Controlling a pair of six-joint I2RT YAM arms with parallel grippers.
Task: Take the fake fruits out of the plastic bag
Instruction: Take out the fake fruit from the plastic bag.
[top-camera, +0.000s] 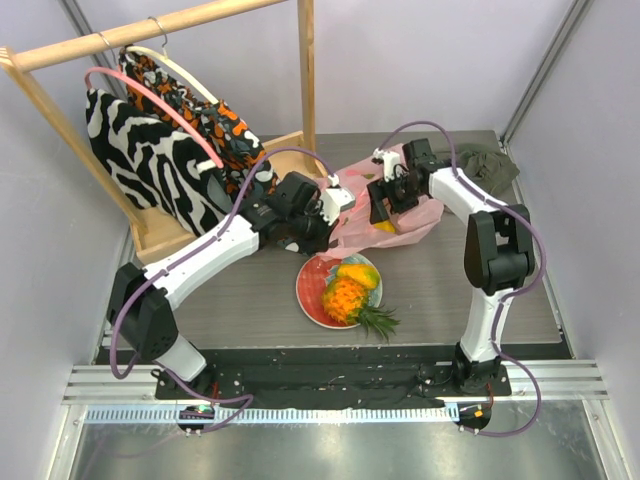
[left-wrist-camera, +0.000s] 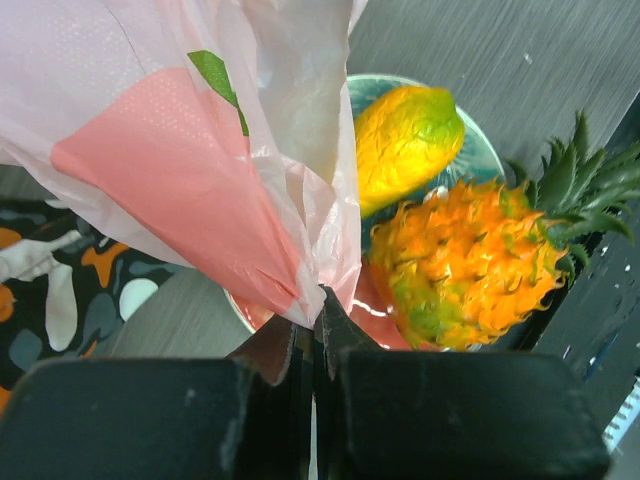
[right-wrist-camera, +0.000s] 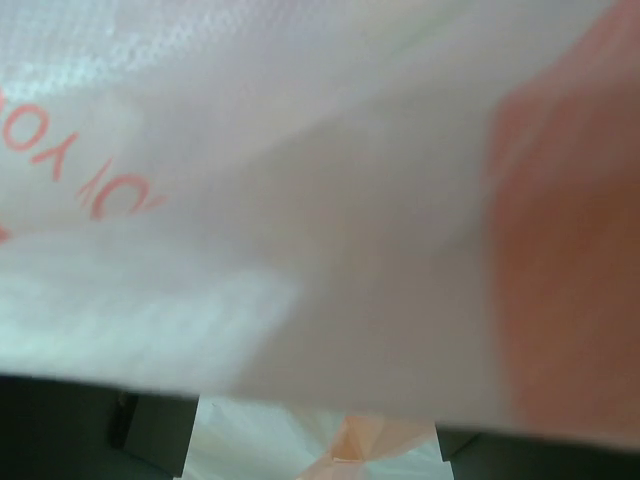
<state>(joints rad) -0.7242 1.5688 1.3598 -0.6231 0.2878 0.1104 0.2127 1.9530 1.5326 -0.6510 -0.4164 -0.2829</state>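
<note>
The thin pink plastic bag (top-camera: 420, 215) lies behind the plate, lifted at its left edge. My left gripper (top-camera: 340, 200) is shut on that edge, and the film bunches right at the fingertips (left-wrist-camera: 320, 300). My right gripper (top-camera: 385, 205) is pushed into the bag mouth with its jaws wide apart. Bag film (right-wrist-camera: 300, 200) covers nearly all of the right wrist view. A small yellow-orange fruit (top-camera: 385, 227) shows below the right gripper at the bag's edge. An orange pineapple (top-camera: 345, 298) (left-wrist-camera: 470, 265) and a yellow mango (top-camera: 358, 273) (left-wrist-camera: 400, 140) rest on the patterned plate (top-camera: 305, 290).
A wooden clothes rack (top-camera: 150, 30) with a zebra-print garment (top-camera: 140, 160) and an orange patterned one (top-camera: 210, 120) fills the back left. An olive-green cloth (top-camera: 490, 165) lies at the back right, behind the right arm. Grey walls close in both sides.
</note>
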